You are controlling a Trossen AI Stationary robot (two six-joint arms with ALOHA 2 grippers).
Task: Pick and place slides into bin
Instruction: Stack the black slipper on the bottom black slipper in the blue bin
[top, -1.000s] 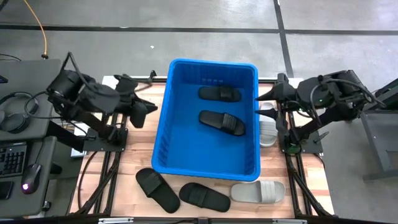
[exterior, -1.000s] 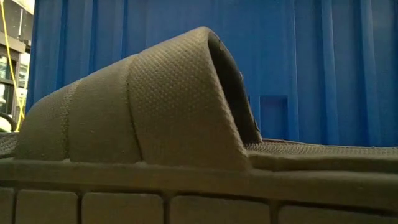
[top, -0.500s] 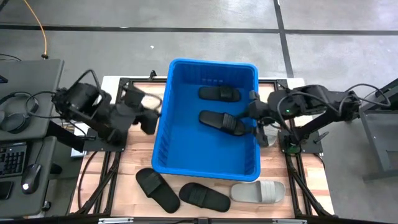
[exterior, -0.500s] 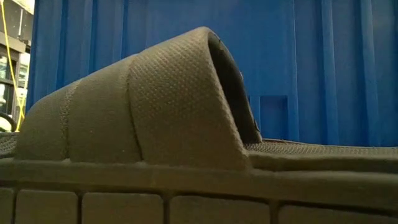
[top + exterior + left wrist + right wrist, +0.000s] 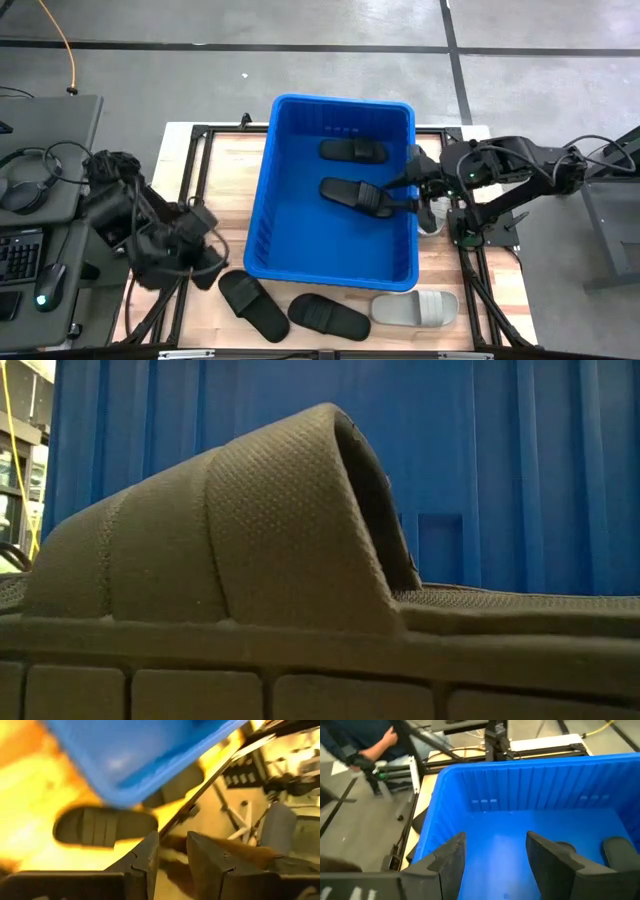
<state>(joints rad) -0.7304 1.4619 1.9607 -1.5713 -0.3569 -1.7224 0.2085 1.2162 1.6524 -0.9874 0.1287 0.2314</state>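
Note:
The blue bin (image 5: pixel 262 215) stands mid-table with two black slides (image 5: pixel 352 151) (image 5: pixel 357 196) lying flat on its floor. My right gripper (image 5: pixel 406 185) hovers open just inside the bin's right rim (image 5: pixel 485 770), with nothing between its fingers. My left gripper (image 5: pixel 212 268) is high at the bin's near left corner, open by a narrow gap (image 5: pixel 172 855) and empty. It points at a black slide (image 5: pixel 105 825) lying sole-down on the table (image 5: pixel 253 305). Another black slide (image 5: pixel 328 316) and a grey one (image 5: pixel 415 307) lie along the near edge. That black slide fills the low view (image 5: pixel 250 530).
A second grey slide (image 5: pixel 432 215) lies between the bin's right wall and the right arm's base. A desk with headphones and a keyboard (image 5: pixel 20 250) stands left of the table. A person's arm (image 5: pixel 365 750) shows beyond the table's left side.
My left gripper has swung from beside the bin's far left wall toward the near edge and down, turning as it went, and now stands by the black slide at the near left. My right gripper has moved left over the bin's right rim and sunk a little.

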